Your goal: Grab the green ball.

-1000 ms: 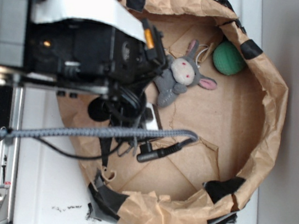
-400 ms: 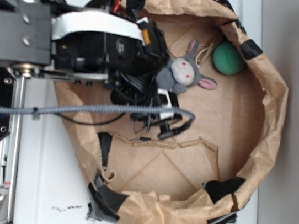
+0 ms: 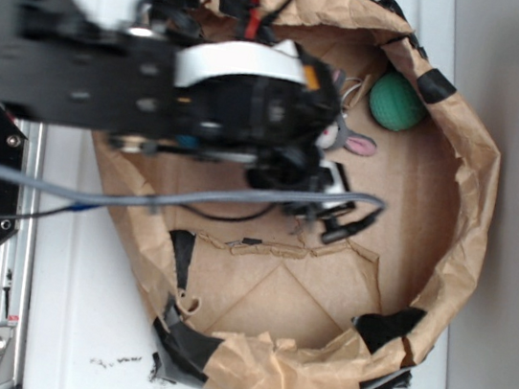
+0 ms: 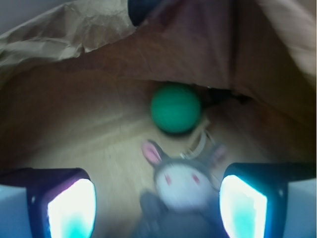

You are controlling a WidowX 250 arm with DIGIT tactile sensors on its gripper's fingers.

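Green ball (image 4: pixel 176 108) sat on the floor of the brown paper bag (image 3: pixel 460 145), tucked against the bag's far wall near a black tape patch (image 3: pixel 435 85). Tool (image 4: pixel 157 201) was released, jaws spread wide, nothing between them but the plush bunny (image 4: pixel 184 183) below. From the tool, the ball lay straight ahead and just past the bunny, roughly centred in the gap, a touch left of the bunny's head. Bunny's ears nearly touched the ball. In the exterior view the arm covered most of the bunny; the ball (image 3: pixel 396 102) stayed clear, beyond the arm's tip. Judged: reach forward over the bunny, then close; risk was catching the bunny instead.
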